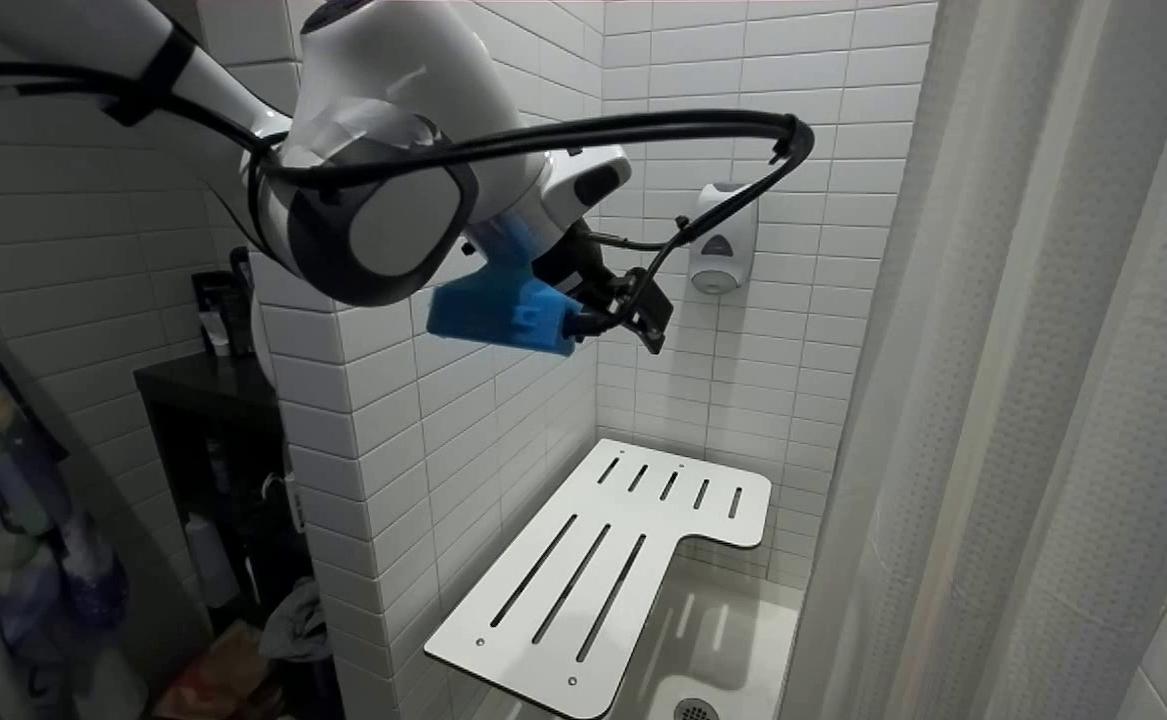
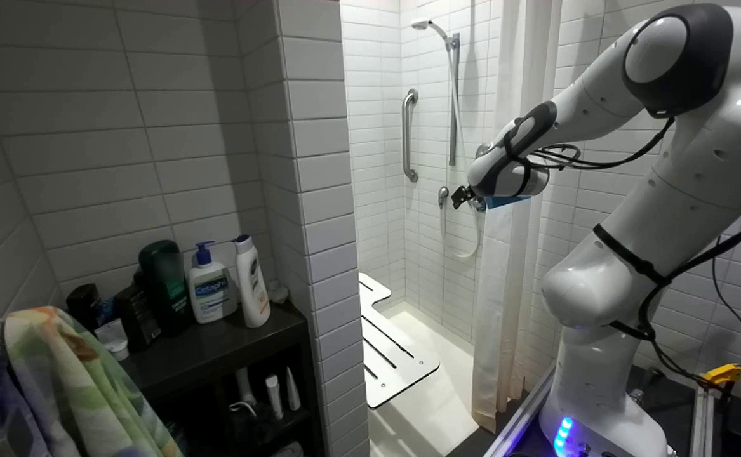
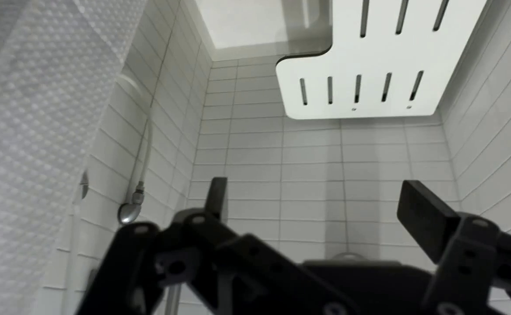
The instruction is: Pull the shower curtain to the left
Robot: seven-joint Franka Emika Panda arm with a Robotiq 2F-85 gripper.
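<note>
The shower curtain [image 1: 1023,400] is a tall white sheet with soft vertical folds, hanging at the right in an exterior view. It also hangs beside and below my forearm in an exterior view [image 2: 503,317]. In the wrist view the curtain [image 3: 40,153] fills the left side, with its free edge slanting down. My gripper [image 3: 312,205] is open, its two black fingers wide apart with only tiled wall seen between them. It is apart from the curtain, which lies to the left of the fingers in the wrist view. The gripper also shows in both exterior views [image 1: 643,312] [image 2: 462,197].
A white slatted seat [image 1: 583,570] folds out below my gripper. A tiled partition [image 2: 313,190] stands beside the stall. A soap dispenser [image 1: 723,240] hangs on the back wall. A grab bar [image 2: 409,136] and shower hose [image 2: 456,95] are on the tiled wall. Bottles [image 2: 211,285] stand on a dark shelf.
</note>
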